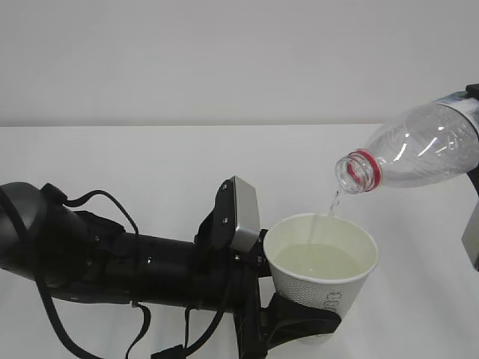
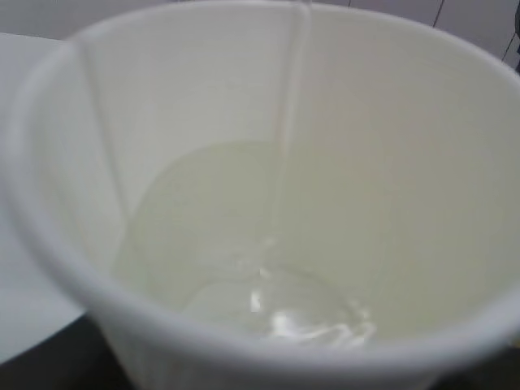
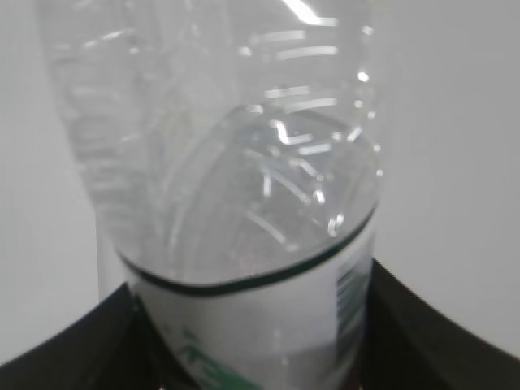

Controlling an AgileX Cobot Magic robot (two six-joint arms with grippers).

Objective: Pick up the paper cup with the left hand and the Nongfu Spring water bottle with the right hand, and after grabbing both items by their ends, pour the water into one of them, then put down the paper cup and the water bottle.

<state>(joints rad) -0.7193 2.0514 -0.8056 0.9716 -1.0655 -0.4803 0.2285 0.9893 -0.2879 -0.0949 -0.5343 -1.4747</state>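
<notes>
My left gripper [image 1: 303, 323] is shut on the lower part of the white paper cup [image 1: 329, 295], which stands upright and open-topped. Pale water [image 1: 318, 263] lies in the cup, and in the left wrist view it ripples [image 2: 276, 313] inside the cup's wall [image 2: 390, 162]. The clear Nongfu Spring water bottle [image 1: 426, 149] is tilted above and to the right, its red-ringed mouth [image 1: 364, 170] pointing down-left over the rim. A thin stream [image 1: 333, 202] falls from the mouth into the cup. My right gripper [image 3: 252, 353] is shut on the bottle's labelled part, with black fingers [image 3: 443, 341] on either side.
The left arm [image 1: 112, 262], with its grey camera box [image 1: 243, 213], stretches from the left across the white table [image 1: 150, 164]. A plain white wall stands behind. Only a sliver of the right arm [image 1: 473, 224] shows at the right edge.
</notes>
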